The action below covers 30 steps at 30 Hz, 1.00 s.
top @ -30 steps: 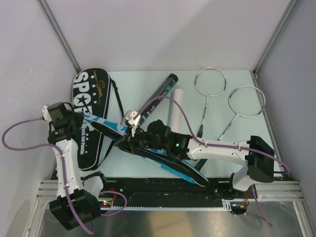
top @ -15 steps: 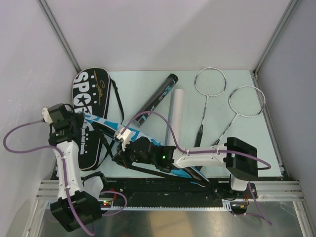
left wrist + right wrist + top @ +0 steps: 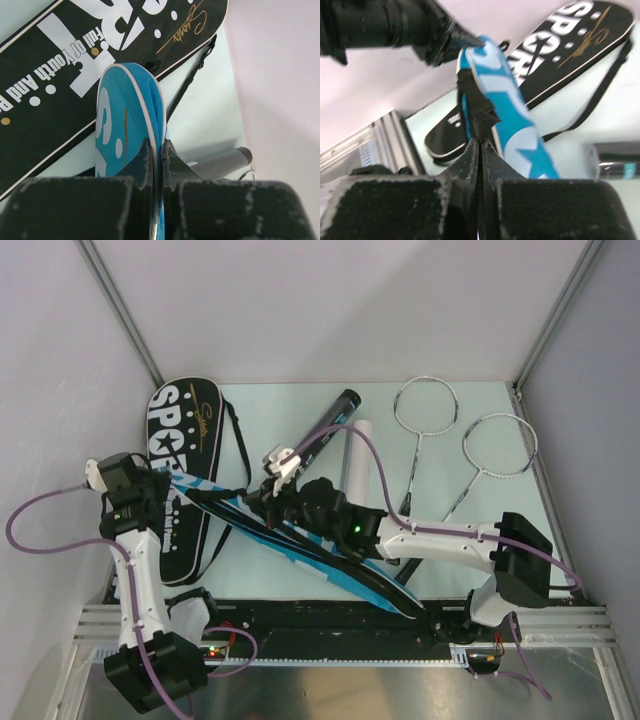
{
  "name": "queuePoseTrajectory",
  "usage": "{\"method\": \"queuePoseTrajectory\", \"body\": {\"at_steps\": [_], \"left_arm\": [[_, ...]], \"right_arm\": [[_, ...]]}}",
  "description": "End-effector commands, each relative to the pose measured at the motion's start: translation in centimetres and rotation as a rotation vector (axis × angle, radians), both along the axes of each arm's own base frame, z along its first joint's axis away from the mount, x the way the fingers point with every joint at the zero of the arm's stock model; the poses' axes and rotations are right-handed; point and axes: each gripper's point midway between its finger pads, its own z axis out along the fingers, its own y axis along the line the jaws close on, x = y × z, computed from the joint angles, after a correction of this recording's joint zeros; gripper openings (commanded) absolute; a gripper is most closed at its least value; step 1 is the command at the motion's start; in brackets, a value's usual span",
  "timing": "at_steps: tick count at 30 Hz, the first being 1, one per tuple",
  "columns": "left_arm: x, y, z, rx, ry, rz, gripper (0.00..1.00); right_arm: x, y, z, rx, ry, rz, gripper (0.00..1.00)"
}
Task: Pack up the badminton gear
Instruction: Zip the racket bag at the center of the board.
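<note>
**Blue cover held up between two arms**

A pale green desk (image 3: 290,405) sits inside white walls, with the badminton gear spread across it. The black cover (image 3: 185,440) lies flat at the rear left. A black tube (image 3: 325,430) and a white tube (image 3: 358,445) lie side by side in the middle. One racket (image 3: 418,455) and another (image 3: 473,485) rest at the rear right, their handles passing under the right arm. No shuttlecocks can be seen.

The blue cover (image 3: 300,555) runs diagonally from the left arm toward the near right edge. It stands on its long edge rather than lying flat.

It looks light and floppy: thin padded fabric that will sag and twist wherever nothing supports it, with a surface likely to slide a little. Its piped rim and strap look like the firmest places to take hold.

The left pincer (image 3: 160,480) is clenched on the rounded end of the cover, with the white-piped rim running between its fingers in the wrist view. That arm rises from its base and bends inward at the wrist.

The right pincer (image 3: 262,508) is clenched on a thin black strip at the cover's edge, probably a strap or zip line. That arm reaches high and far across the desk to the left, nearly fully stretched out.
</note>
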Motion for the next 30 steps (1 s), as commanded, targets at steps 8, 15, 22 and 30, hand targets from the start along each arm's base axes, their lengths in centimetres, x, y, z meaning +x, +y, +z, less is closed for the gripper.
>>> {"method": "queuePoseTrajectory", "body": {"at_steps": [8,15,22,30], "left_arm": [[-0.6,0.0,-0.5,0.041,0.01,-0.016,0.0],[-0.8,-0.1,-0.6,0.05,0.011,-0.024,0.0],[-0.9,-0.7,-0.5,0.026,-0.01,-0.036,0.0],[-0.9,-0.7,-0.2,-0.012,-0.029,-0.004,0.0]], "right_arm": [[6.4,-0.4,2.8,0.096,-0.196,-0.086,0.0],[8.3,1.0,1.4,0.143,-0.194,-0.083,0.0],[12.5,0.3,-0.7,0.156,-0.094,-0.196,0.0],[11.7,1.5,-6.6,0.045,0.12,-0.122,0.2]]}}
